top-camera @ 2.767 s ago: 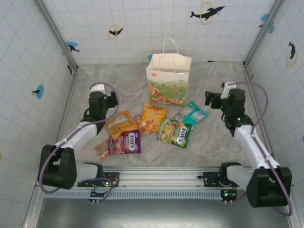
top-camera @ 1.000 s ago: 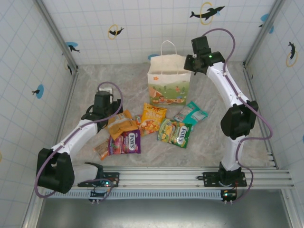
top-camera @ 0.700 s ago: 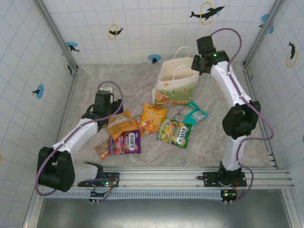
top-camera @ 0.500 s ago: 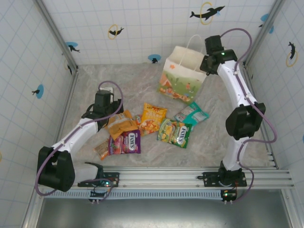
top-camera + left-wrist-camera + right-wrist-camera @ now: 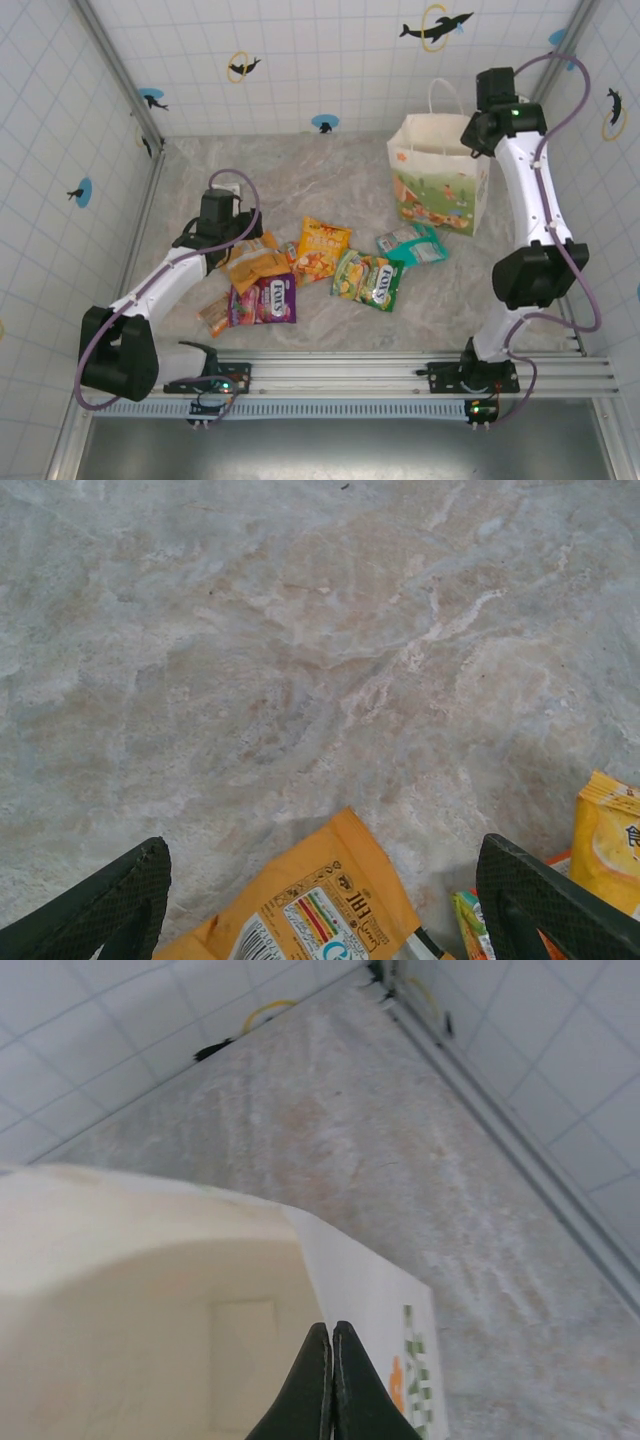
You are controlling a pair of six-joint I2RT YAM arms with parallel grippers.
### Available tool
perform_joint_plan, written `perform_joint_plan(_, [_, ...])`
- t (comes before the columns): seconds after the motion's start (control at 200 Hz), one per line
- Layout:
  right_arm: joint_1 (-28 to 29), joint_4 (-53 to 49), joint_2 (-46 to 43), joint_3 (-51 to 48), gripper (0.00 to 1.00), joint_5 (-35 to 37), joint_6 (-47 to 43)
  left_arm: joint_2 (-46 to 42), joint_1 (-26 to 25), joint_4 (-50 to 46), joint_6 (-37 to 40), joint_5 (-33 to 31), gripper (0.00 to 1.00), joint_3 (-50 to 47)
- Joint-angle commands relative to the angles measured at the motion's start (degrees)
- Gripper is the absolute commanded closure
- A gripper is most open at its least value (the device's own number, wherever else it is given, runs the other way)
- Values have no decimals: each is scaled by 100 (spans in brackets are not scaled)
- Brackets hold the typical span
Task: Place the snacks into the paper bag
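Pinching the rim of the bag (image 5: 440, 185), the right claw (image 5: 331, 1375) has its fingers pressed together on the paper edge, at the top of the side nearest the right wall. In the right wrist view the inside of the bag looks pale and bare as far down as can be seen, with no packet in it. The bag stands upright with its mouth up, at the far right of the bench (image 5: 300, 170), well apart from most of the snacks.

Hovering low, the left claw (image 5: 322, 845) has its fingers spread wide and holds nothing. The orange packet (image 5: 255, 262) lies flat just beneath the gap, but whether the fingers touch it I cannot tell.

Out from there, the purple packet (image 5: 265, 298) lies just beside the orange one, and the slim bar (image 5: 213, 315) is at its near left. The yellow packet (image 5: 322, 247) and the green packet (image 5: 370, 278) sit in the middle. The teal packet (image 5: 408, 243) is nearest the bag, close to its foot.

By this showing, no snack has gone in. All seven seen lie loose on the bench, so the packing proper looks not yet begun. The bag appears held ready, and the first pick seems likely to fall to the left claw.
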Motion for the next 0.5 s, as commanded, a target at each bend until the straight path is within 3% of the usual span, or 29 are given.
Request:
perform_joint_plan(0.0, [-209,-171,-412,-438,100,132,-21,59,-39,-89,-82,184,19,139])
perform_joint_plan(0.495, [-1539,2138,-2592,-3554,100,-308,448,213,-102,-97,-99,280,20,204])
